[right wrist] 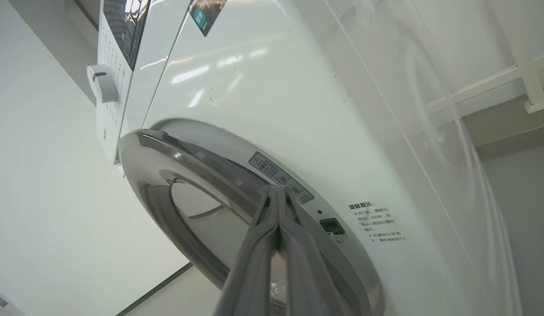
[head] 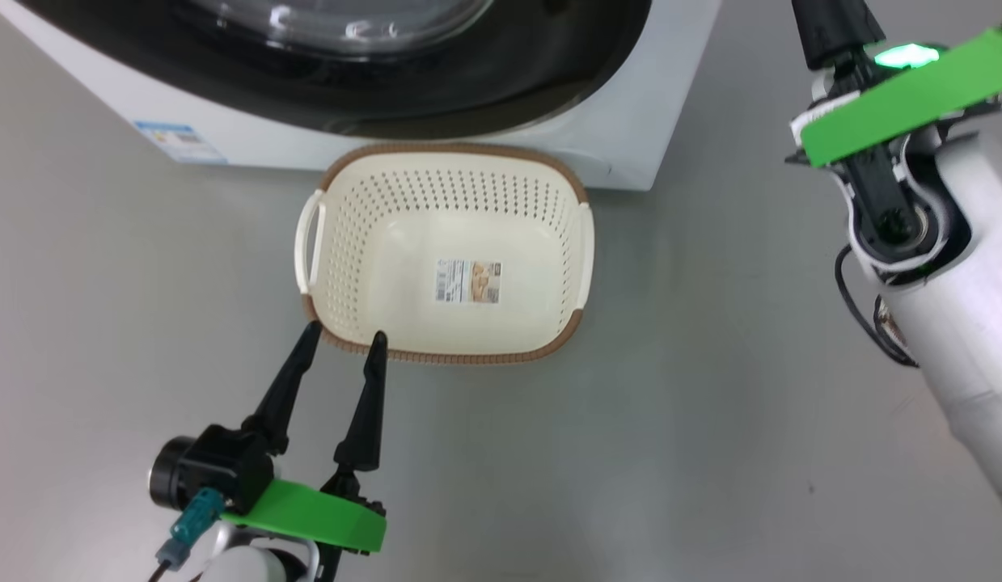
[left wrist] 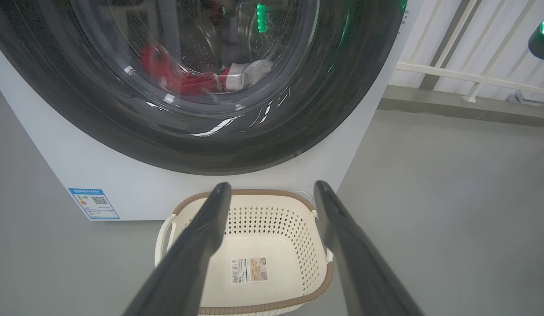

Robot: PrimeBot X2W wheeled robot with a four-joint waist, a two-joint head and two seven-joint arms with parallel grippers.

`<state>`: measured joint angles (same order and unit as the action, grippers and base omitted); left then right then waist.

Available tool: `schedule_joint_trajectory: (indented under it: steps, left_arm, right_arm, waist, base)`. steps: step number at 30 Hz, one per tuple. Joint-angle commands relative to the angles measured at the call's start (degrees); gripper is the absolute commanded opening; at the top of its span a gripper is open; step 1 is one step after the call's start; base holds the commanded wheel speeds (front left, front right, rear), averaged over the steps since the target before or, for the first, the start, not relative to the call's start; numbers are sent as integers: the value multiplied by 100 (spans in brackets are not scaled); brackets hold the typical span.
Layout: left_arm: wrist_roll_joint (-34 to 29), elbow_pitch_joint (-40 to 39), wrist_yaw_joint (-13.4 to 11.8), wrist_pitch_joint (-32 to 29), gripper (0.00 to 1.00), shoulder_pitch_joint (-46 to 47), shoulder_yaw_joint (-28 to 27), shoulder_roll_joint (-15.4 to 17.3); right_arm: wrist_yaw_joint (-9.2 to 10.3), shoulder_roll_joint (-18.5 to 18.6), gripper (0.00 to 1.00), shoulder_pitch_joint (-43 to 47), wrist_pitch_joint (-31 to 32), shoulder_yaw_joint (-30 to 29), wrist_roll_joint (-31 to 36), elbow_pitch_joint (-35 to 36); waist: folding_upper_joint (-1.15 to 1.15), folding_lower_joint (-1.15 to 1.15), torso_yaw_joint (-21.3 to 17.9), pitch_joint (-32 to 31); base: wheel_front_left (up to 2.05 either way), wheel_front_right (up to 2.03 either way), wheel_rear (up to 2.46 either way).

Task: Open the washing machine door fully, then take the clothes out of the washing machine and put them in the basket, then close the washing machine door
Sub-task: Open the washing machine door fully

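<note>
Perforated basket [head: 446, 191]; glossy rnd door [left wrist: 100, 120], ajar

Smooth matt grey floor [head: 711, 420], a few small dark specks. At its far right edge: low grey concrete kerb [left wrist: 452, 109], with a white metal railing [left wrist: 465, 77] of slanted bars standing on it. Plain white wall [right wrist: 43, 197]; thin dark skirting strip [right wrist: 157, 285] at its foot.
</note>
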<state>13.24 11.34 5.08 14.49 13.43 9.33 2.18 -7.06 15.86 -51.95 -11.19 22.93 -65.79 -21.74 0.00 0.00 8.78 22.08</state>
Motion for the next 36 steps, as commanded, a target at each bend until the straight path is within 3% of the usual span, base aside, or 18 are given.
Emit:
schedule_joint_trajectory:
  steps: [1,14,27,36]
  left_arm:
    - [70,-112,16,51,100,138,-107,70]
    - [273,-89,-3,51,100,455,220,70]
    - [418,-80,24,51,100,608,399,70]
    - [484,-56,-10,51,100,617,469,70]
  right_arm:
    - [-43,45,0,-207,156,220,-334,130]
    - [-43,525,0,-1177,1386,719,-1990,105]
    - [-43,606,0,-1935,2381,845,-2404,-685]
    - [-43,418,0,-2023,2804,878,-2622,-836]
  waist:
    - [0,0,160,288]
    - [0,0,374,727]
    - [0,0,617,996]
    - [0,0,667,986]
  base:
    - [0,0,0]
    - [0,0,0]
    - [0,0,0]
    - [0,0,0]
